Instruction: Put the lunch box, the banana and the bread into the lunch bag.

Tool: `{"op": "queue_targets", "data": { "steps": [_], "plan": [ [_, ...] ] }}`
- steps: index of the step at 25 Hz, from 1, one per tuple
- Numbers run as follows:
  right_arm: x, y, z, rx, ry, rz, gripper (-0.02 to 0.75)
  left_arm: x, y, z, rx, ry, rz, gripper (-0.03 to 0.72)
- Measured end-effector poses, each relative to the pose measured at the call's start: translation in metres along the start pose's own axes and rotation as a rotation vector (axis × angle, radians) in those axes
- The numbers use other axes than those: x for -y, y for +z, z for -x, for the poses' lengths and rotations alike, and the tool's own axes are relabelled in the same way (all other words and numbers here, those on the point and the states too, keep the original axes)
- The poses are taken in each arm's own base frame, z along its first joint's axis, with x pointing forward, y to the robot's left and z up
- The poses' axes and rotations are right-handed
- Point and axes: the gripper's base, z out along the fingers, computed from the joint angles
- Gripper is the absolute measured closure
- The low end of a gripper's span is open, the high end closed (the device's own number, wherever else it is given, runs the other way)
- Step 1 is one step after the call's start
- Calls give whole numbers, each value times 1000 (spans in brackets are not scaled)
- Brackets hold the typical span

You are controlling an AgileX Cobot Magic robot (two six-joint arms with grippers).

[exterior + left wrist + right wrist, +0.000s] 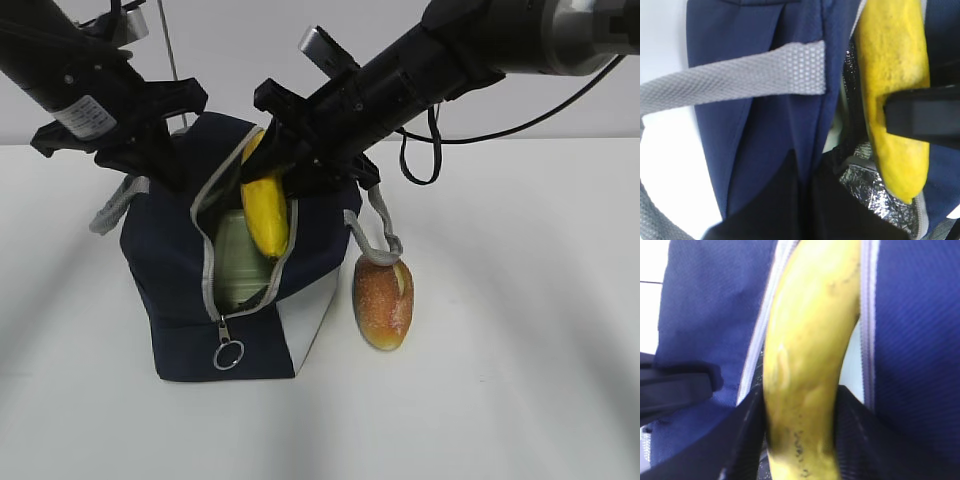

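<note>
The navy lunch bag (180, 270) stands left of centre with its zipper open. The lunch box's sage-green lid (235, 262) shows inside the opening. My right gripper (283, 172) is shut on the yellow banana (266, 212) and holds it upright, its lower end in the opening. In the right wrist view the banana (807, 365) fills the space between the gripper's (800, 440) dark fingers. My left gripper (168, 160) pinches the bag's fabric left of the opening; in its wrist view the gripper (812, 200) is closed on navy cloth beside the banana (892, 90). The bread (383, 301) lies on the table at the bag's right.
A grey strap handle (375, 235) hangs over the bread; the other strap (740, 82) lies on the bag's left side. The zipper's ring pull (228, 354) hangs at the front. Silver lining (867, 187) shows inside the bag. The white table (520, 380) extends right and forward.
</note>
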Motion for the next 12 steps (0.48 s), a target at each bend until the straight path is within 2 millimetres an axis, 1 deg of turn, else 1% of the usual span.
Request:
{"op": "queue_targets", "data": {
  "steps": [2, 4, 7, 8, 10, 12],
  "plan": [
    [0, 0, 0, 2, 2, -1, 399, 0, 0, 0, 0, 0, 0, 691],
    [0, 0, 0, -5, 3, 3, 337, 0, 0, 0, -1, 0, 0, 691],
    [-1, 0, -3, -34, -10, 15, 196, 0, 0, 0, -1, 0, 0, 691],
    [-1, -1, -4, -44, -14, 19, 166, 0, 0, 0, -1, 0, 0, 691],
    [-4, -4, -3, -62, -28, 31, 141, 0, 0, 0, -1, 0, 0, 691],
    [-7, -10, -2, -87, -52, 48, 150, 0, 0, 0, -1, 0, 0, 691]
  ]
}}
